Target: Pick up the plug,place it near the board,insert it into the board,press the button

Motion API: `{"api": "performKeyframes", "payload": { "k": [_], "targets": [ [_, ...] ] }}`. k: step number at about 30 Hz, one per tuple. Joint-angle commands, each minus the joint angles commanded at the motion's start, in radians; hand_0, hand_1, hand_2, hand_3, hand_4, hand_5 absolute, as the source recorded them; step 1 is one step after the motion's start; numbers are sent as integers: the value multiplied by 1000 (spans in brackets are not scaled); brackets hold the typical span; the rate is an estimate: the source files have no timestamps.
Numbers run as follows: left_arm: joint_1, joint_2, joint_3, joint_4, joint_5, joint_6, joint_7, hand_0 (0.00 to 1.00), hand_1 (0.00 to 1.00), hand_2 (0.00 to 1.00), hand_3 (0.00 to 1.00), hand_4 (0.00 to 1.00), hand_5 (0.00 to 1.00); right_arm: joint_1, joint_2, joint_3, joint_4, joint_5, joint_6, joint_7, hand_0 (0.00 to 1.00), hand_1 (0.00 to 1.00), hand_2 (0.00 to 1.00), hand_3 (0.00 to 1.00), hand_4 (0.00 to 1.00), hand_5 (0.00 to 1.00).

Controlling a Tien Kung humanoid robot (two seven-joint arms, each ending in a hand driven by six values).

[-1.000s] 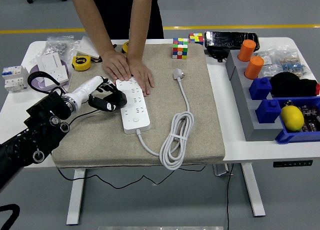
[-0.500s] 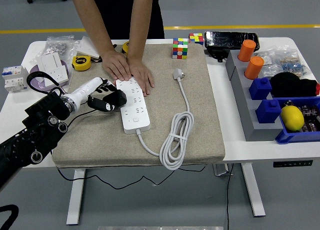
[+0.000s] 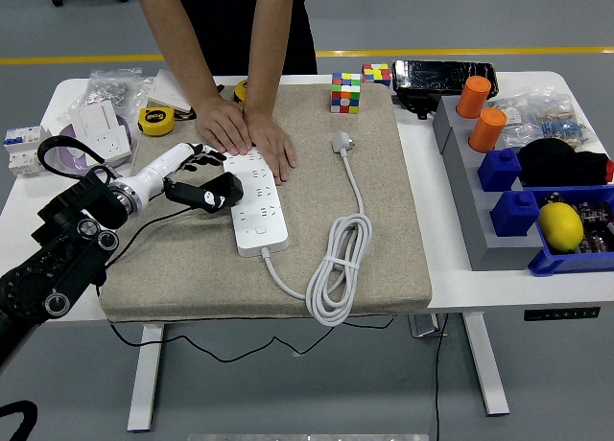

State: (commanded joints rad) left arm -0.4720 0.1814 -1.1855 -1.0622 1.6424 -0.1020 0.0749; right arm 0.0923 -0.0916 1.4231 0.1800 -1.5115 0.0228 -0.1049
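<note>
Over the mat's left half, the left hand (image 3: 203,184) hovers just beside the board (image 3: 255,199), its fingers (image 3: 190,157) loosely spread and clamped on nothing; whether the dark block there, palm or black plug, grazes the strip's left edge cannot be told from this angle. It holds no plug. The board's own white plug (image 3: 341,142) lies untouched toward the mat's far edge, right of center, its cable (image 3: 338,268) running down to a coil near the front edge. If that block is the black plug, the very first step, the pickup, looks done. By that reading, the next move calls for seating the black plug fully in the board, then pressing the button. A person's hands (image 3: 249,139) press down on the board's far end, pinning it to the mat (image 3: 384,220). No right arm shows anywhere.
</note>
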Motion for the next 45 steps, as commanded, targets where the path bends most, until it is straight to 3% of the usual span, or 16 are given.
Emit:
{"api": "performKeyframes", "payload": {
  "k": [6, 8, 12, 17, 24, 32, 38, 45],
  "targets": [
    [144, -77, -130, -179, -104, 148, -56, 998, 998, 998, 998, 998, 998, -5, 4, -2, 0, 2, -1, 1, 819, 749, 743, 760, 998, 797],
    [189, -94, -149, -231, -127, 177, -57, 998, 998, 998, 998, 998, 998, -4, 5, -2, 0, 2, -2, 2, 819, 749, 743, 760, 998, 797],
    [277, -103, -159, -323, -103, 169, -31, 998, 998, 998, 998, 998, 998, -6, 6, 1, 0, 1, -2, 1, 818, 748, 743, 760, 998, 797],
    [353, -82, -155, -394, -20, 134, 12, 998, 998, 998, 998, 998, 998, -8, 7, 2, 0, 2, -3, 2, 818, 748, 743, 760, 998, 797],
    [371, -55, -129, -395, 89, 131, 25, 998, 998, 996, 998, 998, 998, -9, 6, -2, 0, 2, -3, 3, 818, 748, 743, 760, 998, 798],
    [374, -77, -90, -354, 243, 151, 36, 998, 998, 995, 996, 998, 998, -11, 6, -4, 0, 0, -2, 1, 818, 748, 743, 760, 998, 799],
    [351, -83, -58, -330, 346, 152, 58, 998, 998, 993, 993, 998, 998, -11, 5, -4, 0, -3, -2, 0, 818, 748, 743, 759, 998, 800],
    [323, -81, -9, -286, 389, 144, 73, 998, 998, 992, 988, 998, 998, -11, 4, -7, 0, -1, -2, 1, 818, 747, 743, 760, 998, 800]
  ]
}}
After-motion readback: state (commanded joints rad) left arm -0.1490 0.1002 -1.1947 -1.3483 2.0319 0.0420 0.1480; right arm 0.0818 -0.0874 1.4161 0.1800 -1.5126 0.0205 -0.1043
